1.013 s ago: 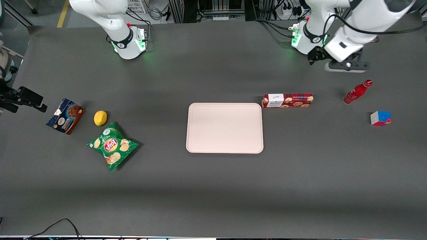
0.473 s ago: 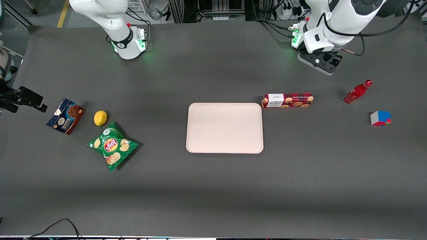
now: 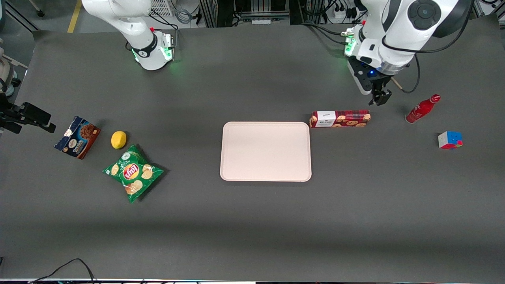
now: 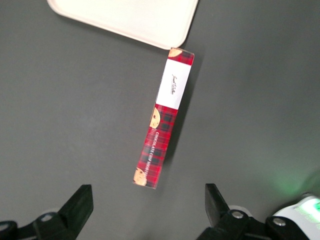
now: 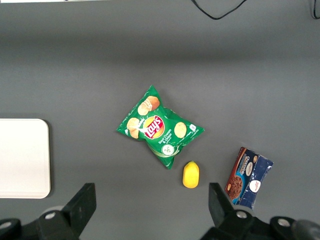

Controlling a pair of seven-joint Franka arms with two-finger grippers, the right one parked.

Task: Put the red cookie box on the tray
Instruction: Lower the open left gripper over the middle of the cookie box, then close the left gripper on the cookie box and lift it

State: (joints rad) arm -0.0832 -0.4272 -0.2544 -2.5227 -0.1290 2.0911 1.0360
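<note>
The red cookie box (image 3: 340, 118) lies flat on the dark table, its white-label end touching the corner of the pale pink tray (image 3: 265, 151). My left gripper (image 3: 379, 98) hangs above the table just past the box's other end, a little farther from the front camera than the box. In the left wrist view the red cookie box (image 4: 165, 120) stretches lengthwise away from the gripper (image 4: 148, 197), with the tray (image 4: 125, 15) at its label end. The jaws stand wide open with nothing between them, and the box's near end lies just ahead of the fingertips.
A red bottle (image 3: 422, 109) lies on the table beside the gripper, toward the working arm's end. A colour cube (image 3: 449, 140) sits nearer the front camera than the bottle. A chips bag (image 3: 133, 172), a lemon (image 3: 118, 139) and a blue-brown cookie box (image 3: 77, 137) lie toward the parked arm's end.
The left arm has swung inward and lowered, so its gripper now points down near the end of the red cookie box. The box and tray have not moved.
</note>
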